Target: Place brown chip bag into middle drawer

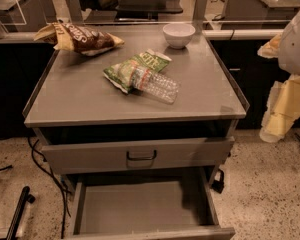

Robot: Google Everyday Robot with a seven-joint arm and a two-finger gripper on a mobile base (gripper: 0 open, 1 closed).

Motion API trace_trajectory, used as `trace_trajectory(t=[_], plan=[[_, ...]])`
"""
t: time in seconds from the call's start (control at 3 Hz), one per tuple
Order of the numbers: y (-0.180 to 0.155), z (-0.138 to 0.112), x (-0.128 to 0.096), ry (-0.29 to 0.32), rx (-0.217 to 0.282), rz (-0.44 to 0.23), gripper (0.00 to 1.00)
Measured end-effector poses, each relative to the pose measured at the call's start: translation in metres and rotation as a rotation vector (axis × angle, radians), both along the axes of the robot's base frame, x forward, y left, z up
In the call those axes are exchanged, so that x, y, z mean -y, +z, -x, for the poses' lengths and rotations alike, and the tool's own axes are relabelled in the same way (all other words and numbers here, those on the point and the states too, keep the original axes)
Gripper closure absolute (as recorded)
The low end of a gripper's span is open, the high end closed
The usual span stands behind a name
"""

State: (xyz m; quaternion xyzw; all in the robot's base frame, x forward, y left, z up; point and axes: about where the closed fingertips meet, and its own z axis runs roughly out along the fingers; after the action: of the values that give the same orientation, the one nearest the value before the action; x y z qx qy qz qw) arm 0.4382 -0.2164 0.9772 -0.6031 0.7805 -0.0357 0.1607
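The brown chip bag [80,38] lies crinkled on the far left corner of the grey cabinet top [80,99], its tan ends pointing left and right. Below, the middle drawer [140,208] is pulled far out toward me, showing a bare grey floor with nothing in it. My arm's white and pale yellow parts hang at the right edge of the view, and the gripper [277,119] sits beside the cabinet's right side, well away from the bag and holding nothing that I can see.
A green chip bag [135,66] and a clear water bottle [157,85] lie together mid-top. A white bowl [179,34] stands at the back. The grey drawer front with a black handle [141,156] sits slightly out above the open drawer. Black cables trail on the floor at left.
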Motion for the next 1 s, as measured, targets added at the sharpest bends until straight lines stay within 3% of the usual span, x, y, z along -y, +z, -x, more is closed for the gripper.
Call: trace_trajectory(t=[0.33, 0.67, 1.0], plan=[[0.000, 0.000, 0.000, 0.000, 0.000, 0.000, 0.00], [0.006, -0.013, 0.000, 0.011, 0.075, -0.019, 0.00], [0.015, -0.057, -0.005, 0.038, 0.246, -0.069, 0.00]])
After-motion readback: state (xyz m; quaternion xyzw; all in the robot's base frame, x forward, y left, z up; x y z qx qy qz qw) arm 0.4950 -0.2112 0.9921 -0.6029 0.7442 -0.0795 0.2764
